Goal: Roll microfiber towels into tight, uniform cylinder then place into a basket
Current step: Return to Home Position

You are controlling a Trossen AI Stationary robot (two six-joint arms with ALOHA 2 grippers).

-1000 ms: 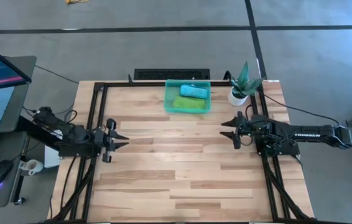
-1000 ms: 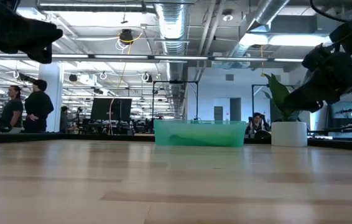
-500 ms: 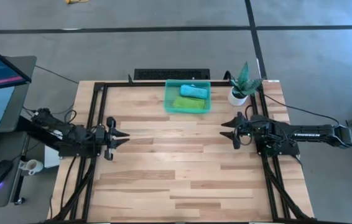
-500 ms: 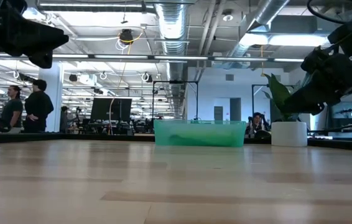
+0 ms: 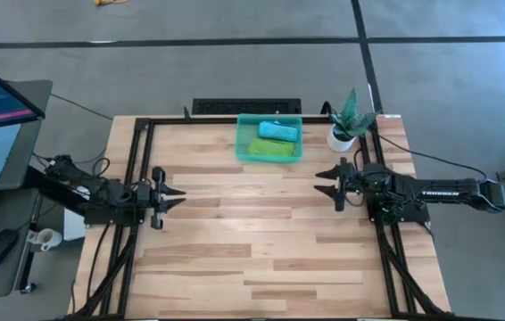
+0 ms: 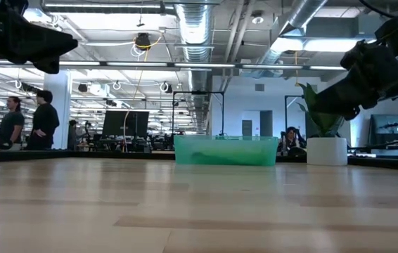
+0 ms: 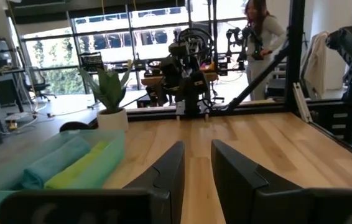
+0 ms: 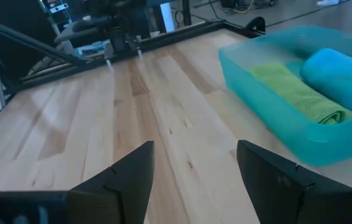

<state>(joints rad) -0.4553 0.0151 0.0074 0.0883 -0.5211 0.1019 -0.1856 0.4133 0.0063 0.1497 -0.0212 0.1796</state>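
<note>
The teal basket (image 5: 242,141) stands at the far middle of the table. In it lie a rolled turquoise towel (image 5: 277,131) toward the far side and a rolled lime green towel (image 5: 270,149) beside it on the near side; both also show in the right wrist view, green (image 8: 294,93) and turquoise (image 8: 338,71). My left gripper (image 5: 172,196) hovers over the table's left part, fingers narrowly open and empty. My right gripper (image 5: 326,182) hovers over the right part, wide open and empty. Both point toward the table's middle.
A small white pot with a green plant (image 5: 345,127) stands just right of the basket, near my right arm. A black frame (image 5: 136,160) runs along the table's edges. Bare wood (image 5: 252,232) lies between the grippers. People stand in the room beyond the table (image 6: 43,118).
My left gripper has shifted slightly toward the table's far edge. My right gripper has risen a little and moved slightly toward the far edge. The towels and basket have stayed put.
</note>
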